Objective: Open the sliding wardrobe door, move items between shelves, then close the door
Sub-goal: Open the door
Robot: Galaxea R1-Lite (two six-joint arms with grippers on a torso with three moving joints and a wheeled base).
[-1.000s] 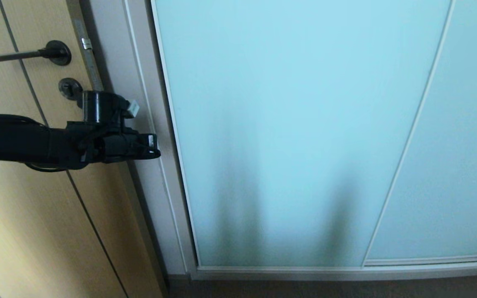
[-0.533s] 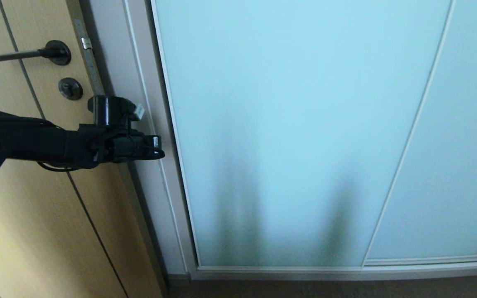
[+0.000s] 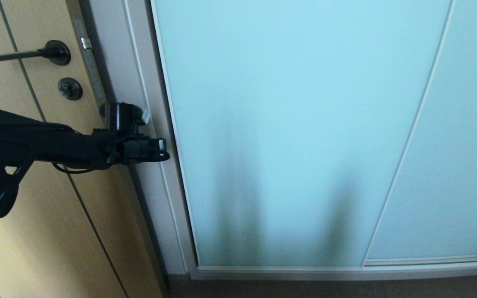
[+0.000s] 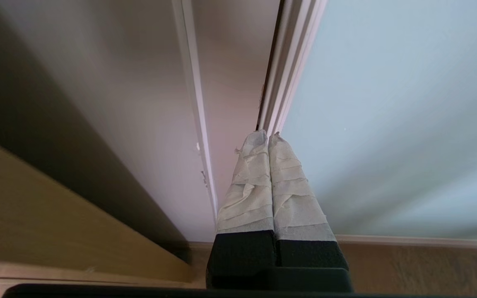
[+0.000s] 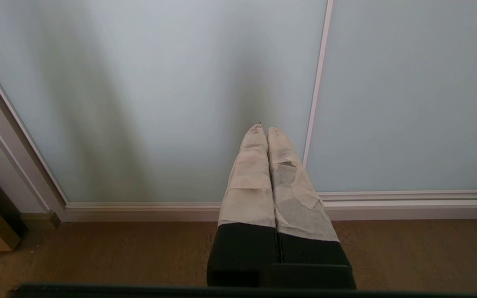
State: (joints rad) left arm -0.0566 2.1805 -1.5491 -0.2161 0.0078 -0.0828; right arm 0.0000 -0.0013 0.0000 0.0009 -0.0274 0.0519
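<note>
Reaching level across from the left, the left arm (image 3: 35,145) stretches in front of the tan wood door (image 3: 35,231) and ends with the left gripper (image 3: 165,154) at the pale frame (image 3: 155,103) beside the wardrobe. Its tape-wrapped fingers (image 4: 255,178) are pressed flat together with nothing between them, and their tips point at the left edge of the sliding wardrobe door (image 3: 288,124), right where its slim metal frame meets the wall trim; whether they actually touch it I cannot tell. That door is a tall frosted pale-blue glass panel, fully shut, with a second glass panel (image 3: 462,145) overlapping it on the right and the bottom rail (image 3: 346,271) running along the brown floor (image 3: 346,289). The black lever handle (image 3: 23,54) and round lock (image 3: 70,88) sit on the wood door above the arm. The right gripper (image 5: 265,132) hangs low facing the glass near the floor, its taped fingers likewise closed tight on nothing. No writing or labels can be read anywhere.
</note>
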